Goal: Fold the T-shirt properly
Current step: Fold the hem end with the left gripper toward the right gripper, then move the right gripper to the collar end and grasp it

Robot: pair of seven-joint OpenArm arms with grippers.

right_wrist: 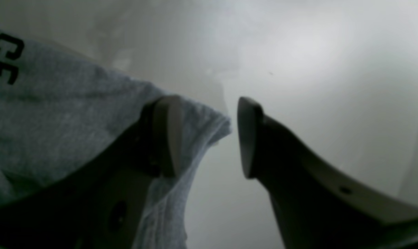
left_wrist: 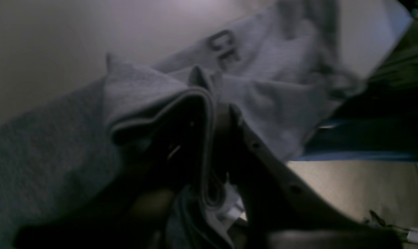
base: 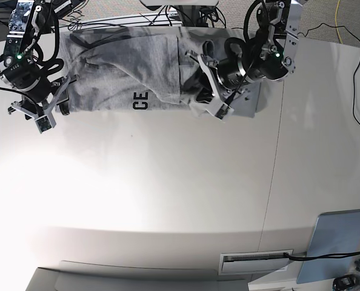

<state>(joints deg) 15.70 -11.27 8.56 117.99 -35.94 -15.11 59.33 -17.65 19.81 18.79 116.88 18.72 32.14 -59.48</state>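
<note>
You read black block letters "CE" on grey T-shirt (base: 140, 100), upper centre of base view; nothing else legible.

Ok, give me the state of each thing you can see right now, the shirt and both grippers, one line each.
T-shirt: spread across the far end of the table, partly folded, black letters showing, right part bunched up.
Left gripper: shut on a fold of the T-shirt.
Right gripper: open, jaws apart at the T-shirt's edge, one finger against the cloth, nothing clamped.
</note>
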